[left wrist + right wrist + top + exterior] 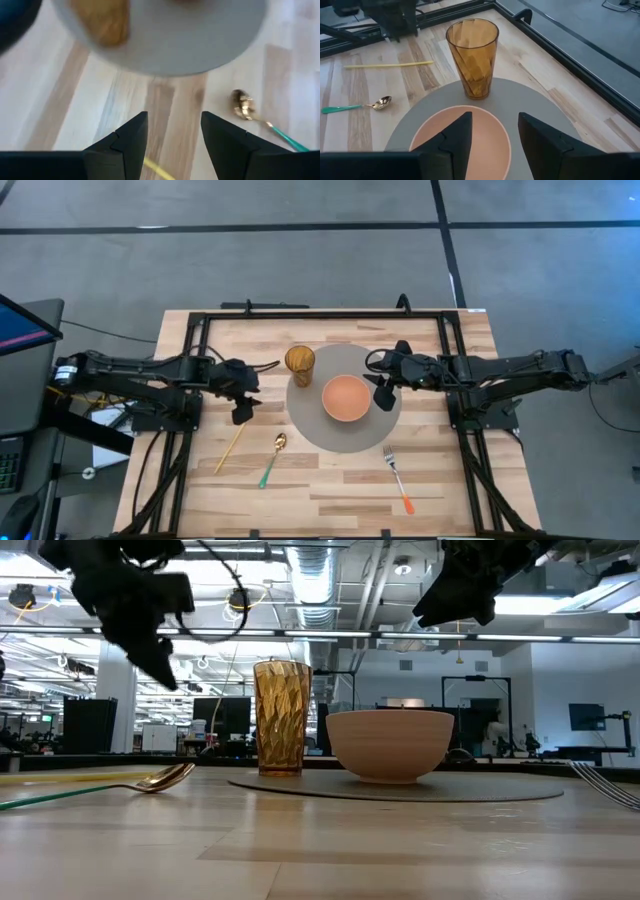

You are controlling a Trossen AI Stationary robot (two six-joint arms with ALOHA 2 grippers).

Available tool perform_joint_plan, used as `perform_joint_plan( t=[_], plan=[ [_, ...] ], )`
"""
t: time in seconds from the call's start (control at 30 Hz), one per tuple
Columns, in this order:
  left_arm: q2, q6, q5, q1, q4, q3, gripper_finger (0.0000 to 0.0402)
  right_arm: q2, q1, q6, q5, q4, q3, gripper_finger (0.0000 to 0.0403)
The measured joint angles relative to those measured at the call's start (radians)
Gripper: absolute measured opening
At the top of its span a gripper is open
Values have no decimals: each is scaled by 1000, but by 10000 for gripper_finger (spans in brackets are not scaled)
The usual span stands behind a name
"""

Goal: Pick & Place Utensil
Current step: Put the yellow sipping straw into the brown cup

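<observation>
Ahead of the black left gripper [243, 409]: a yellow stick [231, 448] and a gold spoon [273, 459] with a teal handle. Below the black right gripper [385, 392]: a salmon-pink bowl [346, 398], a ribbed amber cup [299, 363], a grey mat [315, 430]. Silver fork [398, 479], orange handle. Pale striped wood table [330, 490].

1 bowl [346, 398], 1 amber cup [299, 361], 1 grey mat [310, 425], 1 spoon [273, 457], 1 fork [397, 478], 1 yellow stick [231, 448].

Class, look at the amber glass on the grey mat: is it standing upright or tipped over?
Upright. The amber glass stands vertically on its base on the grey mat, its open mouth facing up, beside the bowl.
</observation>
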Motion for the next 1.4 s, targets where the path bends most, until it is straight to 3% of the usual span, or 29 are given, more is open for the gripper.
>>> perform_joint_plan(
  t=[0.13, 0.37, 0.93, 1.03, 1.3, 1.4],
  plan=[
    [54, -116, 13, 54, -20, -21, 186, 0, 0, 0, 0, 0, 0, 154],
    [185, -336, 172, 114, -22, -70, 186, 0, 0, 0, 2, 0, 0, 148],
    [364, -297, 111, 112, 22, -91, 180, 0, 1, 0, 2, -4, 0, 134],
    [377, -279, 102, 112, 21, -90, 150, 0, 1, 0, 2, -4, 0, 134],
    [330, -249, 57, 112, 70, -99, 16, 0, 1, 0, 2, -4, 0, 133],
    [270, -244, 59, 112, 71, -93, 8, 0, 1, 0, 2, -4, 0, 134]
  ],
)
